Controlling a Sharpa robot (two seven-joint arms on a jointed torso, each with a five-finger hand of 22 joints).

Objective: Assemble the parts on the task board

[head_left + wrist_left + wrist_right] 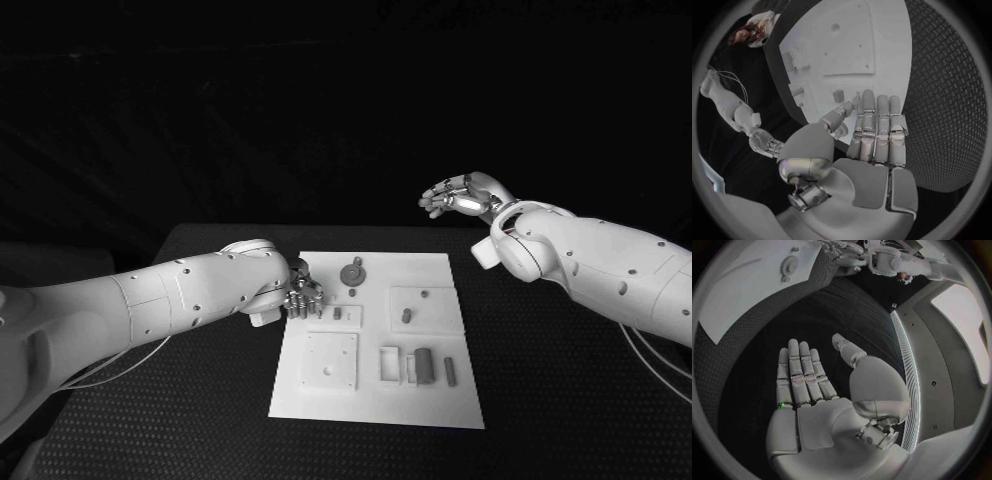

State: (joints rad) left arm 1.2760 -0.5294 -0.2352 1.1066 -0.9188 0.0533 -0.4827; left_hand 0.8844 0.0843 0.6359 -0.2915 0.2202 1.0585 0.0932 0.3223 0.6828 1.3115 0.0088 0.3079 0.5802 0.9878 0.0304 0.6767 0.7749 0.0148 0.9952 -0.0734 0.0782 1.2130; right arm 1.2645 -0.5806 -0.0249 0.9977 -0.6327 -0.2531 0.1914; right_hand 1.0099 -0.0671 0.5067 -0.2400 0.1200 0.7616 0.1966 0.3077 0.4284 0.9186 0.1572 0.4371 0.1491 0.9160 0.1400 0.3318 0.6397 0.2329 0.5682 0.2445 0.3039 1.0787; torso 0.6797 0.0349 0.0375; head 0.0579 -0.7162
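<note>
Nearest you, the task board (378,400) lies flat on the black desk (173,420), its long axis running away from the robot, between the two arms. On its near half you see a square plate (330,361) with a small hole, and beside it an upright frame (389,363) and two slim parts (423,366) whose long axes also run away from the robot; a third thin strip (450,372) lies just beside them, toward your right hand. Farther along, a small dark part (407,317) rests on a raised square, and a round gear-like part (353,271) sits near the far edge, just beyond your left hand. Your left hand (300,296) hangs over the board's left edge, about halfway along it, palm down; in the left wrist view its fingers (877,131) lie straight and side by side, with a small part held between thumb and forefinger. The small pieces under its fingertips are partly hidden and too small to tell apart. Your right hand (463,195) is raised beyond the board's far right corner, well apart from every part; the right wrist view shows its fingers (799,371) stretched flat and empty over the dark cloth past the desk's edge. In that view the board's corner shows inside the circle's rim.
</note>
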